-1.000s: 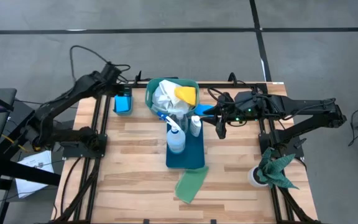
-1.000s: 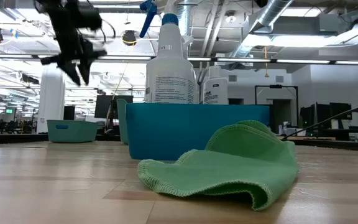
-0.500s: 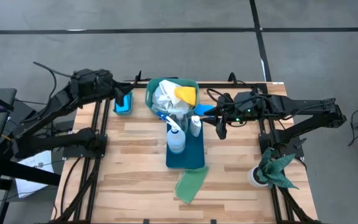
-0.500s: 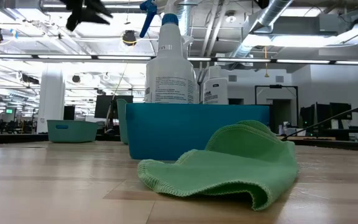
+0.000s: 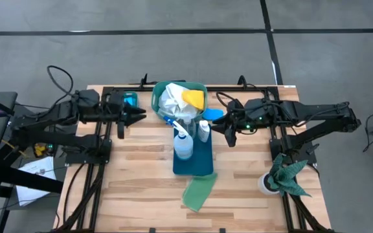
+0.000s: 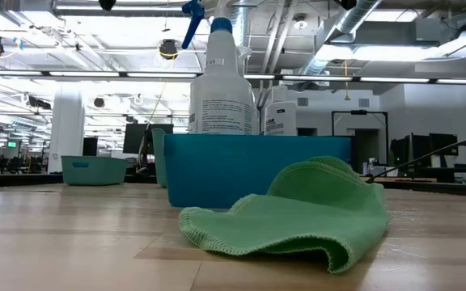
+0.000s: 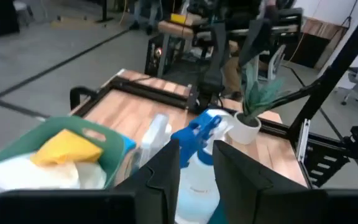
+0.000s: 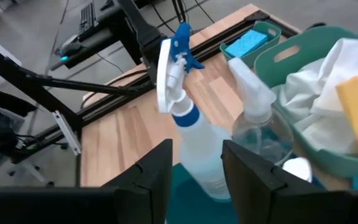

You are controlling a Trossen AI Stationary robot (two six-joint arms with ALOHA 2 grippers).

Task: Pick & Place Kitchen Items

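Observation:
A clear spray bottle [image 5: 182,144] with a blue trigger and a small white-capped bottle [image 5: 203,129] stand upright in a blue tray [image 5: 196,165] at mid-table. Behind it, a green basket [image 5: 155,98] holds white [image 5: 171,100] and yellow [image 5: 194,97] cloths. A blue sponge [image 5: 129,101] lies in a small teal bin at the far left. Another blue sponge [image 5: 214,114] lies beside the basket. A light-green cloth [image 5: 199,191] lies crumpled near the front edge. My left gripper [image 5: 136,116] hangs open left of the basket, pointing level at it. My right gripper [image 5: 226,129] hangs open right of the tray. Both are bare.
A dark green plant [image 5: 286,173] sticks out of a white cup at the near right corner. Black frame rails [image 5: 102,139] run along the table's left, right and far edges. Bare wood lies left of the tray and along the near edge.
My left gripper has risen from above the small teal bin and swung toward the table's near side. It has tipped from pointing down to pointing level at the basket and has climbed out of the low view. The sponge stays in the bin.

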